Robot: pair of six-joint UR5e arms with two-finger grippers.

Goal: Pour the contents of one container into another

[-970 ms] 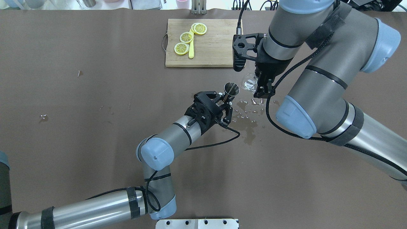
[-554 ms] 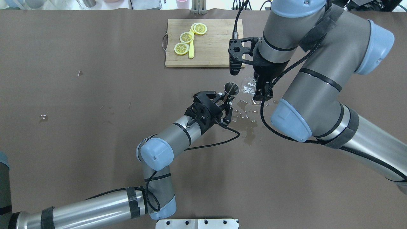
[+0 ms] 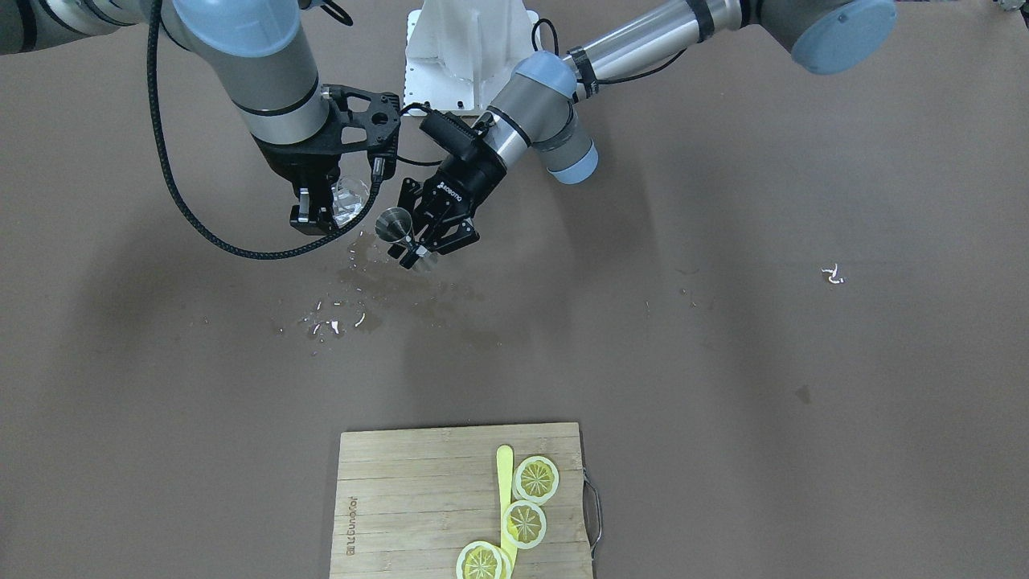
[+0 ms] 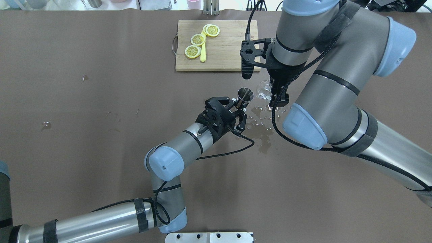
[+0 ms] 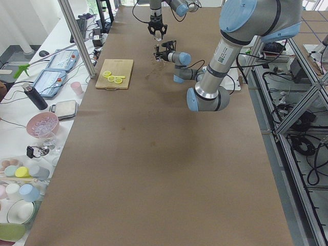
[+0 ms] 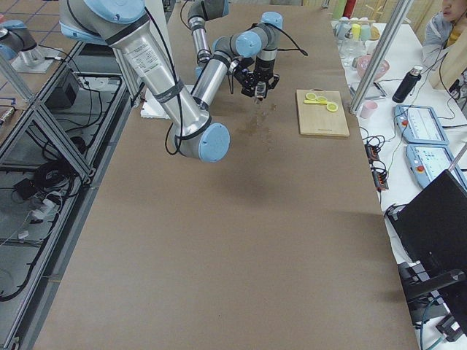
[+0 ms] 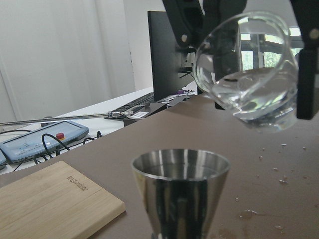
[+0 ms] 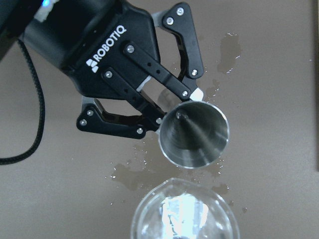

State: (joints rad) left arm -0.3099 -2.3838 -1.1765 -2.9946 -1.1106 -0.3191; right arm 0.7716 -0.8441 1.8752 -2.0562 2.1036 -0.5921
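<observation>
- Left gripper point(image 4: 238, 108) is clamped on the narrow waist of the steel jigger point(image 4: 245, 93), its two fingers pinching from either side, the cup upright with its open mouth facing up
- Right gripper point(image 7: 261, 108) comes straight down from above and has the glass point(image 7: 244, 64) squeezed between its dark fingers, one on each side of the wall
- That glass is tilted over, clear liquid pooled in its low side, and its rim leans toward the jigger
- From the left wrist camera the glass hangs above and just past the jigger's rim: close, but apart, not touching
- No stream shows between the two at this instant
- Looking down from the right wrist camera, the jigger's bowl sits just beside the glass's edge, and whether anything lies in the bowl is hard to tell from the glare
- On the brown counter point(image 4: 101, 101) below them there's a wet puddle point(image 4: 265, 136), with a scatter of bright droplets point(image 4: 261, 118) between it and the jigger
- Well back from the action, a wooden cutting board point(image 4: 226, 50) carries three lemon slices point(image 4: 197, 39) and a slim yellow strip point(image 4: 203, 54) lying next to them
</observation>
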